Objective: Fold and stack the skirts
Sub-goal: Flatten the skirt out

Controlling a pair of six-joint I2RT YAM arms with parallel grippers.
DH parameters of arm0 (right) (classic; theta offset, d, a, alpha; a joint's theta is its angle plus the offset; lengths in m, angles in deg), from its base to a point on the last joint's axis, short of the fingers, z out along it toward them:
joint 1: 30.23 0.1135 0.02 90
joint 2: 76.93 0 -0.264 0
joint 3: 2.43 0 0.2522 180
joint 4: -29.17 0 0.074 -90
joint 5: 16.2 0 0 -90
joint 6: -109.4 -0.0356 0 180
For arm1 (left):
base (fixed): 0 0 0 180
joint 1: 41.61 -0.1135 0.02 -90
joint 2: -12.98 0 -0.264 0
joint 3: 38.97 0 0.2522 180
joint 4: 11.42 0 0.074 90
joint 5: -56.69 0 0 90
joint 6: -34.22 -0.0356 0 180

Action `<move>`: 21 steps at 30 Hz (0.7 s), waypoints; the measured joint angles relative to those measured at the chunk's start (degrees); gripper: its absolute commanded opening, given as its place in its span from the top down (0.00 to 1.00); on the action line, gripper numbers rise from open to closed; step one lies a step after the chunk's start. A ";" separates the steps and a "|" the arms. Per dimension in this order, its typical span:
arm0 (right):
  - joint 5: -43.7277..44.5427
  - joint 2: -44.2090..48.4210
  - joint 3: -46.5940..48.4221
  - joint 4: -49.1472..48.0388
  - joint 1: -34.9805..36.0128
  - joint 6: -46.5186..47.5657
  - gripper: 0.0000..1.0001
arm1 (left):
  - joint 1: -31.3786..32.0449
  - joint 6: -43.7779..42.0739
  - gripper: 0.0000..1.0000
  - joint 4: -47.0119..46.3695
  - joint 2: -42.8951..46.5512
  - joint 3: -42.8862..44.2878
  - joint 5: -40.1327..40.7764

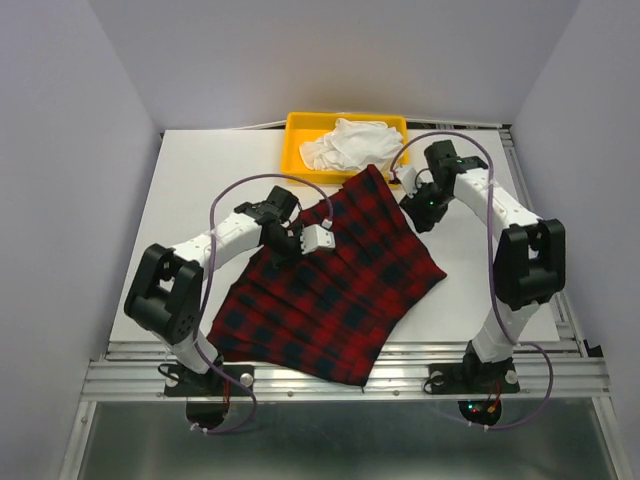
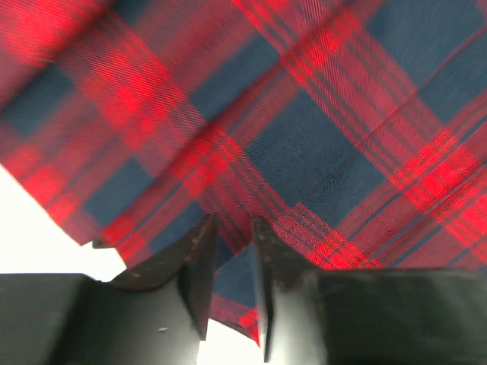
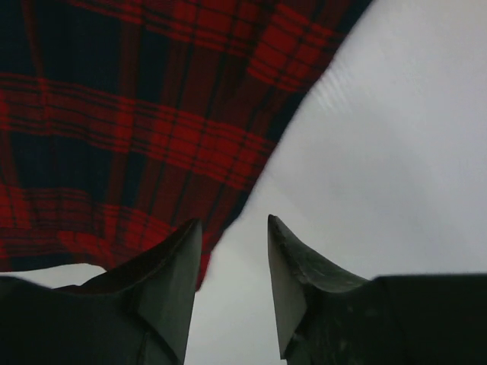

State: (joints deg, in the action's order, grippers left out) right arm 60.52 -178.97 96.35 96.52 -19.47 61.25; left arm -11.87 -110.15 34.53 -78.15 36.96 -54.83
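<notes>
Your red-and-black tartan plaid cloth skirt [image 1: 335,290] lies spread across the middle of the white worktop [image 1: 200,180], with your left gripper [image 2: 232,228] nearly closed above it, just inside its left edge, grip unclear, and your right gripper [image 3: 232,228] parted at its right edge.

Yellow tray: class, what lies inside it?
A crumpled white cloth lies in the yellow tray. Whatever is beneath that cloth is covered and cannot be seen.
</notes>
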 measured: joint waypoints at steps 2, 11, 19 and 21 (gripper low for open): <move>-1.40 -3.23 0.00 1.44 1.53 -2.73 0.60 | 0.07 -1.70 0.72 0.59 -2.40 -0.39 0.66; -0.52 -14.14 0.24 0.94 3.78 -10.54 0.63 | 4.76 -8.02 0.82 4.11 -4.07 -4.63 2.21; 5.77 -19.43 8.26 0.81 4.20 -12.35 0.63 | 18.21 -7.96 0.88 6.91 -8.37 -0.98 -0.15; 6.91 -20.92 10.62 -0.17 4.66 -12.28 0.63 | 21.46 -6.82 0.88 8.17 -11.52 2.78 -3.10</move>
State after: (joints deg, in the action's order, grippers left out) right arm 67.43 -199.88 106.97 96.34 -14.81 48.97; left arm 9.59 -116.97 42.70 -89.67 39.74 -57.93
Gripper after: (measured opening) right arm 0.369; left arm 0.130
